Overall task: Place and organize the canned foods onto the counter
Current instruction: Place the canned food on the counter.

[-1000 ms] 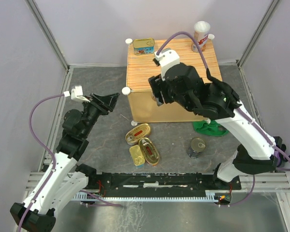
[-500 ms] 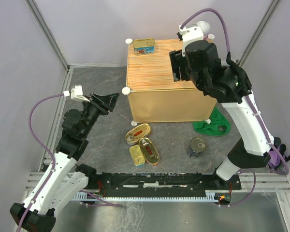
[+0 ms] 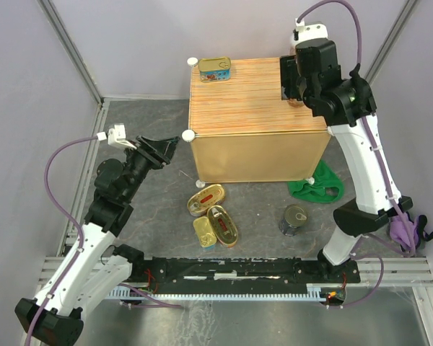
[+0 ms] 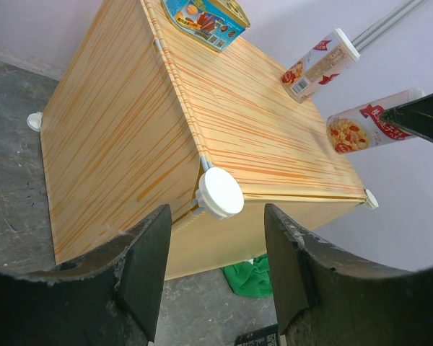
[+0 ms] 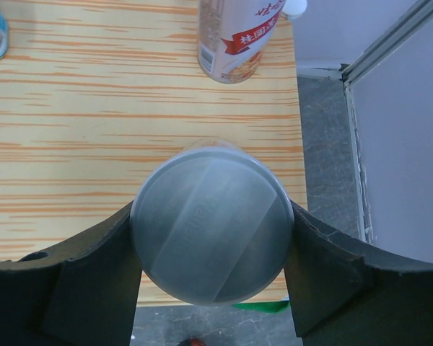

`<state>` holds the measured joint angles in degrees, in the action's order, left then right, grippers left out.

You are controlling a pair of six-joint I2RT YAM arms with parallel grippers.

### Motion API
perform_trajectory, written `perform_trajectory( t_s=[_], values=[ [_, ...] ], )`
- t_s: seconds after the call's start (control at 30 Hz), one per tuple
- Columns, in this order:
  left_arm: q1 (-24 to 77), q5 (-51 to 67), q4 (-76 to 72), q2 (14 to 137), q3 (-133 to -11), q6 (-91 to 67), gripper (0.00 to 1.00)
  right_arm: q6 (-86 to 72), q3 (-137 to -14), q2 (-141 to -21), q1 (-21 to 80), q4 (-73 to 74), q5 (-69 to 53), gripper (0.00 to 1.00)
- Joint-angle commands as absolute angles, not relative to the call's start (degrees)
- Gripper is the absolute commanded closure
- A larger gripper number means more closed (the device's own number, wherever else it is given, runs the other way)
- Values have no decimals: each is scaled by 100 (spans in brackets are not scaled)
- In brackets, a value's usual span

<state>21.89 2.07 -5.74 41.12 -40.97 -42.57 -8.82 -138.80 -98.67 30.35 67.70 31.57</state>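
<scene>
Your right claw [image 5: 211, 216] is clamping the white-lidded can [image 4: 361, 130] across its round sides at the tabletop's [image 3: 238, 101] two o'clock corner; it is likely stiff and slippery. Left claw [image 4: 216, 216] is hanging open, empty.

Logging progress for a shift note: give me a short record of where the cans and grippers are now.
counter: rectangular tin, standing can
right gripper: shut on held can, over counter
left gripper: open, empty
floor: two oval tins, small tin, dark can
</scene>
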Motion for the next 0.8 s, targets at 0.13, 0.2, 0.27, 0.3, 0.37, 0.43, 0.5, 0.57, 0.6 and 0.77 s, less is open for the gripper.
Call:
perform_trajectory(
  t_s=[0.13,0.2,0.27,0.3,0.37,0.43,0.5,0.57,0.6,0.77],
  values=[
    [2206,323,-686,4190,-4420,-4013,39,-1077,-14559,-9963,2555,6144,2907,82],
    [2202,335,-686,4224,-4436,-4017,39,-1117,-14601,-10000,2466,6173,2846,82],
    [2206,349,-686,4248,-4453,-4014,39,-1177,-14658,-10046,2373,6214,2748,82],
    [2205,347,-686,4258,-4458,-4016,39,-1204,-14692,-10081,2332,6239,2702,82],
    [2207,357,-688,4278,-4472,-4012,39,-1253,-14773,-10134,2276,6302,2630,81],
    [2200,356,-686,4287,-4487,-4017,39,-1295,-14821,-10179,2255,6347,2579,81],
    [2205,355,-686,4289,-4499,-4016,39,-1332,-14844,-10224,2249,6383,2567,81],
    [2206,359,-686,4304,-4502,-4017,39,-1352,-14845,-10281,2213,6412,2550,80],
    [2202,368,-686,4306,-4507,-4023,39,-1365,-14928,-10299,2201,6434,2549,80],
    [2205,366,-686,4325,-4509,-4050,39,-1439,-15105,-10409,2121,6561,2563,77]
  ],
)
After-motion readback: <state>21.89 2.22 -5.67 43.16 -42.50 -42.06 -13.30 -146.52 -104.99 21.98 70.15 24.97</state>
